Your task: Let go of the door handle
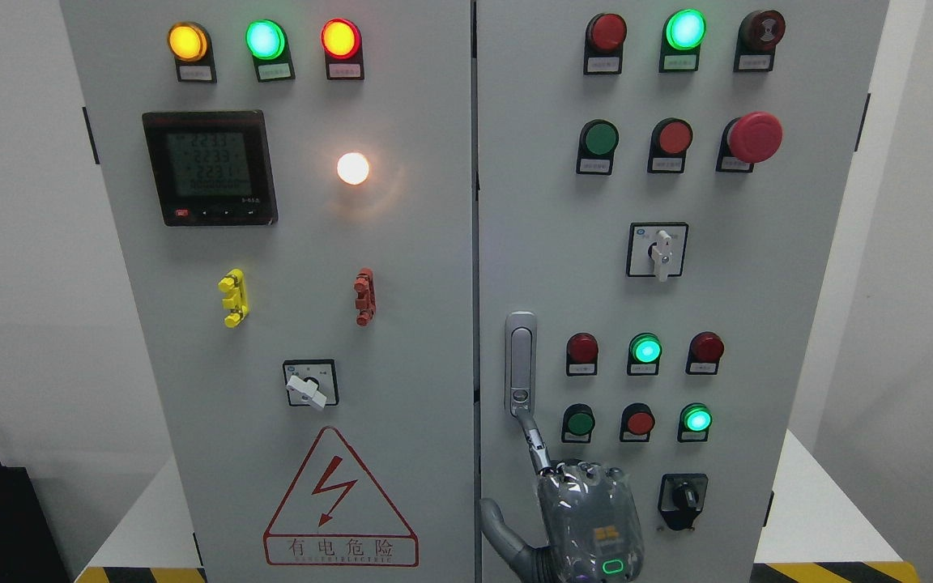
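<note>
Head view shows one hand (588,518) at the bottom edge, its side unclear, one finger (533,441) extended up to touch the door handle's (520,364) lower end; nothing is gripped, and the handle still sits flush, not yet released. Open space lies below; push buttons (578,423) crowd the right.

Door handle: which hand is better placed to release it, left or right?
Right. The right hand sits just below the door handle and reaches up to its lower end. Its arm enters at the bottom edge, right of the middle. The left arm is not in view, so only the right can likely do it.
</note>
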